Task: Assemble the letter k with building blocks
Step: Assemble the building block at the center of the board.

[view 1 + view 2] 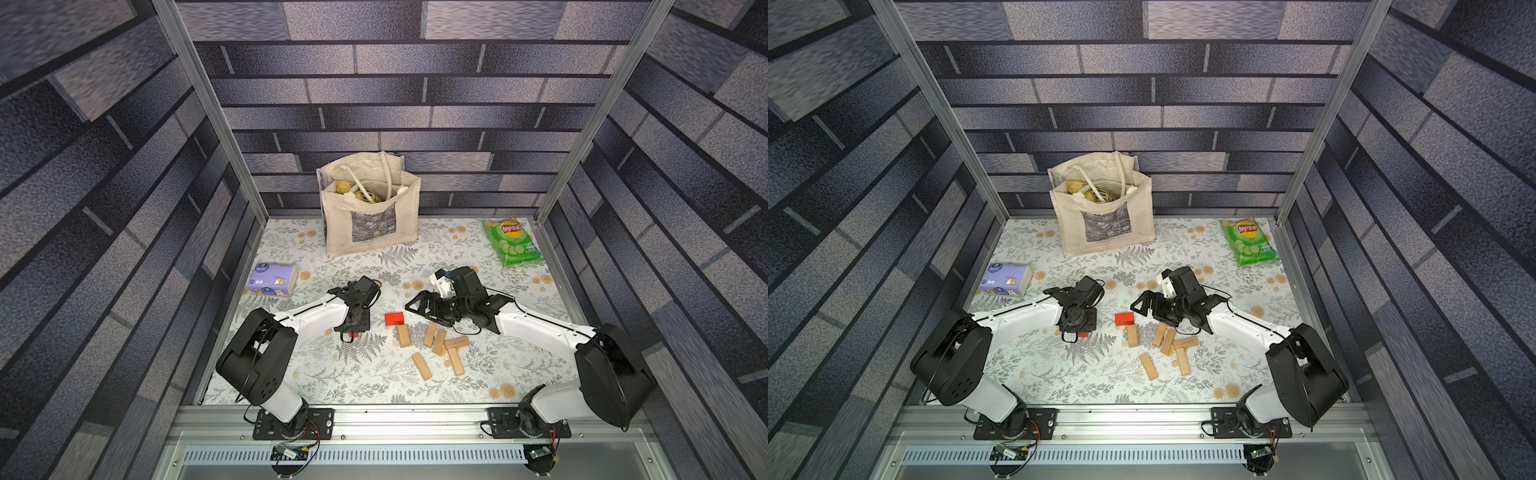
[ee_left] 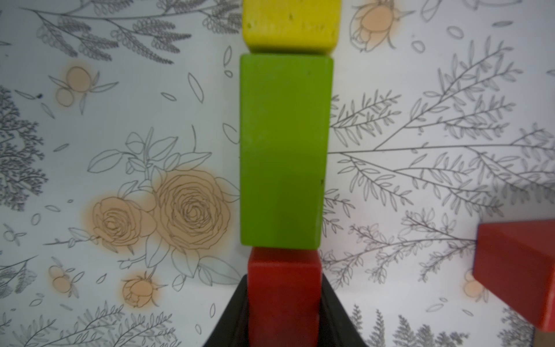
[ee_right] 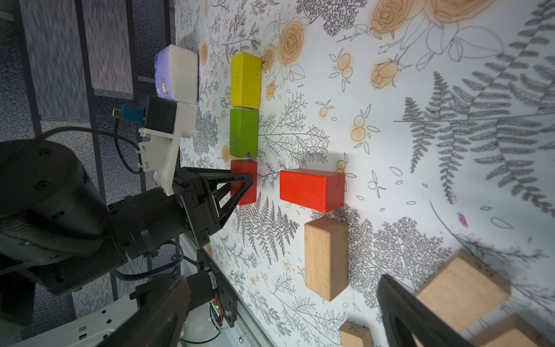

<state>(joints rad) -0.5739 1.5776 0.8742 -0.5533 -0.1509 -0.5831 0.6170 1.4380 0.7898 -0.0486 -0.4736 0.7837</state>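
Closest to the left wrist camera, a small red wooden brick (image 2: 283, 270) is sitting pinched in the left gripper (image 2: 283, 281), ending a straight stem with a green wooden brick (image 2: 283, 150) and a yellow wooden brick (image 2: 289, 24). Rightward, a second red wooden brick (image 1: 394, 319) is lying apart from the stem, its long axis crosswise to it. Six plain tan wooden bricks (image 1: 439, 341) are lying scattered further right. Hovering with jaws spread wide, the right gripper (image 1: 415, 302) is sitting nearer that loose brick, so it is likely reaching it first.
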